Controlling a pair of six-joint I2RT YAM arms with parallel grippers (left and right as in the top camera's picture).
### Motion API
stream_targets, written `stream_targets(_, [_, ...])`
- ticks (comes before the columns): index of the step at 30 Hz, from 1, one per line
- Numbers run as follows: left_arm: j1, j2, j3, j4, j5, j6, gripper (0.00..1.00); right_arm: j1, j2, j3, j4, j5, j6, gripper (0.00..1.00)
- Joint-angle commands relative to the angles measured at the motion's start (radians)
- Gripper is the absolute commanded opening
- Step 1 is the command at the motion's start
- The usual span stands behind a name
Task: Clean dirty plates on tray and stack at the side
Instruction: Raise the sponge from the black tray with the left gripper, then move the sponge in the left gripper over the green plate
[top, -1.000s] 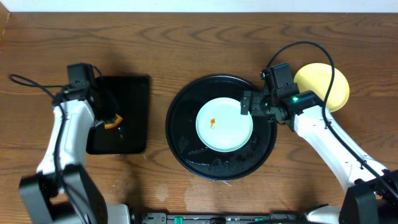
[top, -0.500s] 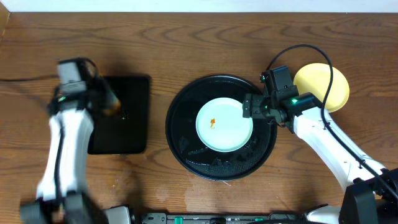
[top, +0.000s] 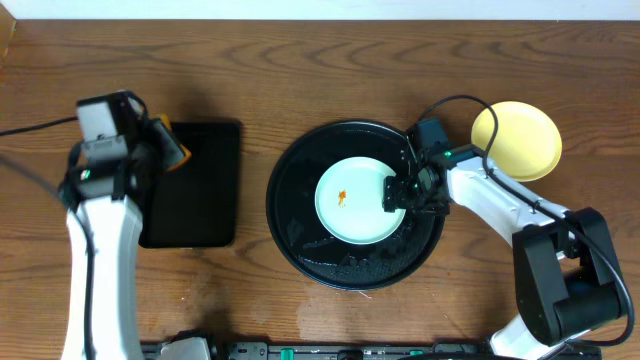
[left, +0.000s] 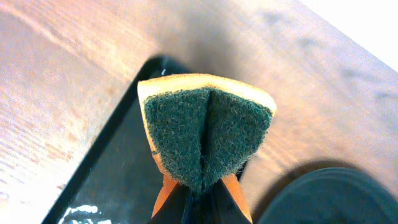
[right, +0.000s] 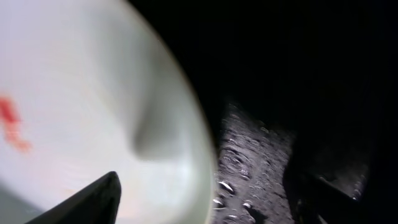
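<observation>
Yellow plate: the pale yellow small round plate (top: 516, 140) lies on the brown wooden table (top: 300, 70), outside the large round glossy black tray (top: 290, 215) and to its right. No smear shows on it from overhead, so I judge it cleaned and set down as the base of the stack.
Mint plate: the pale mint-white small round plate (top: 365, 215) lies flat in the middle of the round tray. An orange smear (top: 343, 197) sits left of its centre, so it is not yet cleaned.
Third plate: none is in sight. Whether one lies under the mint plate cannot be told.
Progress: one plate looks done, by my reckoning. Wiping the mint plate and stacking it on the yellow one is left.
Round tray contents: the mint plate, with water drops (right: 227, 186) and a wet sheen on the bare floor toward its front rim.
Rectangular tray: the smaller black rectangular tray (top: 195, 200) lies well to the left of the round tray. Only a wet gleam shows in it.
Right claw: the right gripper (top: 398, 192) is inside the round tray at the mint plate's right edge. Its jaws stand wide, one finger over the plate and the other over the tray floor, with the rim between them and not clamped.
Left claw: the left gripper (left: 199, 193) is pinched tight on a folded sponge (left: 208, 134) with a green scouring face and an orange-yellow back. It hangs over the rectangular tray's far edge, well left of the round tray.
</observation>
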Motion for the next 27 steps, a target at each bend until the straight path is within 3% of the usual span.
stream_targets(1, [-0.001,-0.038,0.014,-0.016,0.011,0.024,0.07,0.001,0.03,0.037,0.014,-0.046,-0.031,0.75])
stream_targets(5, [-0.002,-0.032,0.012,-0.044,0.079,0.03,0.07,0.001,0.029,0.037,0.041,-0.012,-0.028,0.51])
stream_targets(6, [-0.008,-0.024,0.009,-0.044,0.165,0.075,0.08,0.002,0.029,0.037,0.047,0.035,-0.022,0.41])
stream_targets(7, [-0.013,-0.021,0.007,-0.044,0.204,0.098,0.08,0.002,0.029,0.037,0.05,0.055,-0.023,0.38])
stream_targets(11, [-0.048,-0.014,-0.003,-0.05,0.283,0.129,0.07,0.002,0.03,0.037,0.07,0.085,-0.025,0.35])
stream_targets(14, [-0.093,-0.008,-0.005,-0.064,0.29,0.159,0.08,0.007,0.032,0.037,0.086,0.085,-0.027,0.27])
stream_targets(18, [-0.156,-0.006,-0.016,-0.064,0.318,0.174,0.08,0.043,0.048,0.037,0.087,0.085,-0.026,0.26])
stream_targets(22, [-0.245,0.012,-0.016,-0.064,0.373,0.169,0.07,0.076,0.065,0.037,0.093,0.096,-0.01,0.13])
stream_targets(26, [-0.339,0.059,-0.016,-0.06,0.37,0.138,0.07,0.085,0.065,0.037,0.096,0.104,-0.011,0.11])
stream_targets(27, [-0.366,0.078,-0.016,-0.056,0.37,0.118,0.07,0.085,0.065,0.037,0.096,0.104,-0.011,0.06])
